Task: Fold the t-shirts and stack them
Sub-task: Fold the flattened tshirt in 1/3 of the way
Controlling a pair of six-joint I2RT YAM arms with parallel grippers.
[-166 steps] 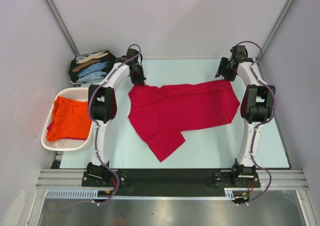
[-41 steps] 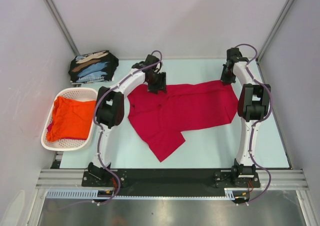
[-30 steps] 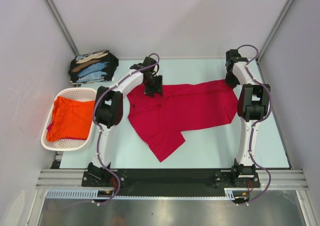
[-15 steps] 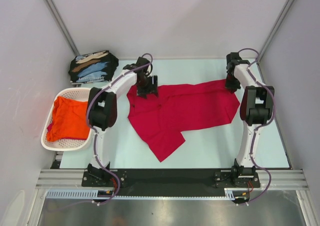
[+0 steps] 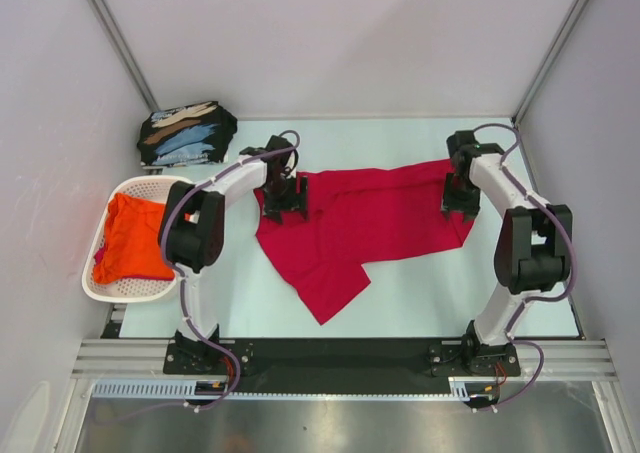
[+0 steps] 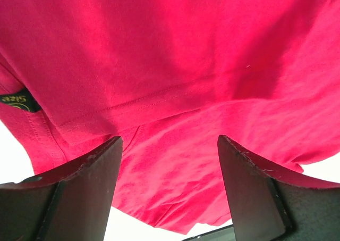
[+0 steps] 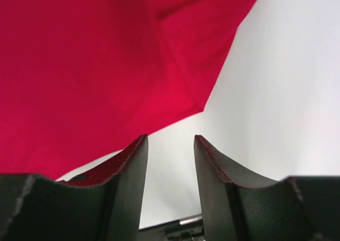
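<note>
Far L: white basket point(image 5: 135, 291) at the table's L edge w/ the orange t-shirt point(image 5: 135, 238) bunched inside, prob parked there till its turn. Behind it, in the back-L corner, the black t-shirts point(image 5: 185, 133) sit folded in a pile. That looks like the stack spot, kept clear of the work area.

Centre: red t-shirt point(image 5: 370, 213) lies on the table point(image 5: 420, 283), spread out sideways w/ its far side already folded over. One lobe trails toward the near edge. Mid-table makes sense, since both arms can reach it.

L gripper point(image 5: 284, 201) is over the shirt's L end, near the collar. L wrist view shows the size label point(image 6: 13, 99) & a stitched seam point(image 6: 154, 100) just beyond the fingers point(image 6: 85, 188). Those are spread wide w/ nothing pinched, red cloth filling the view btwn & past them. Can't tell whether the tips touch the cloth.

R gripper point(image 5: 458, 198) is at the shirt's R edge. In R wrist view its fingers point(image 7: 127, 177) stand only a narrow gap apart & hold nothing. Bare table shows btwn them, & the shirt's edge lies just beyond the tips.

My read: arms are posted at opposite ends to take both ends & carry on after the 1st fold. Task is early, w/ red partly folded & orange waiting. L needs to close on the collar end, and R must shift onto cloth first, else it'll pinch nothing
</note>
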